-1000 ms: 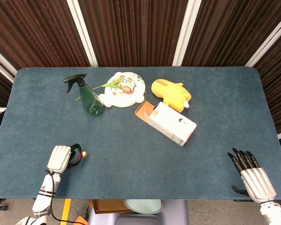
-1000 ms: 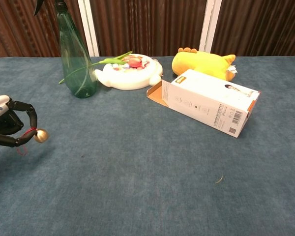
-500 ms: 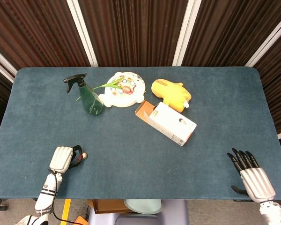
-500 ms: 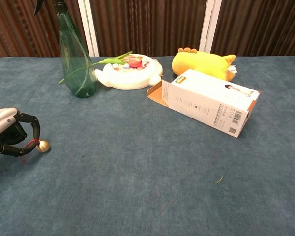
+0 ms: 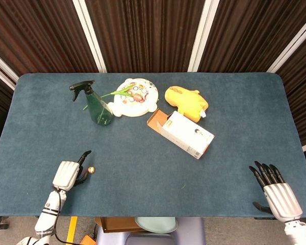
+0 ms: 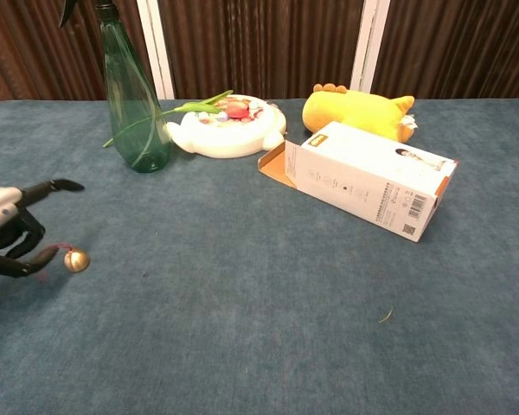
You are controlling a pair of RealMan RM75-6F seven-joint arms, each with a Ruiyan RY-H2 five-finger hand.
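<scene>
Down at the near left edge of the table (image 5: 234,127): left hand (image 5: 67,174), fingers (image 6: 54,185) spread apart and released, one stretched forward, another curled low. Just off that lower fingertip, a small gold bell (image 6: 76,260) resting on the blue cloth, a thin red string running from it toward the fingers. Hard to tell whether string and fingertip touch. From the head view, the same bell just right of the hand, near the table's front edge.

Over at the near right corner: right hand (image 5: 278,193), palm down, fingers extended and slightly apart, holding nothing, well apart from everything else.

Further up, mid-table: white carton (image 5: 186,133) lying on its side, brown flap open at its left end, set at a slant. Just behind it, touching or nearly so, a yellow plush toy (image 5: 186,101).

Left of those: round white plate (image 5: 134,98) with colourful bits on it, a green stem lying across its left rim. Beside that, a green spray bottle (image 5: 97,108) standing upright with a black trigger head, well apart from the bell and the left hand.

Behind the table: dark ribbed panels with white strips.
</scene>
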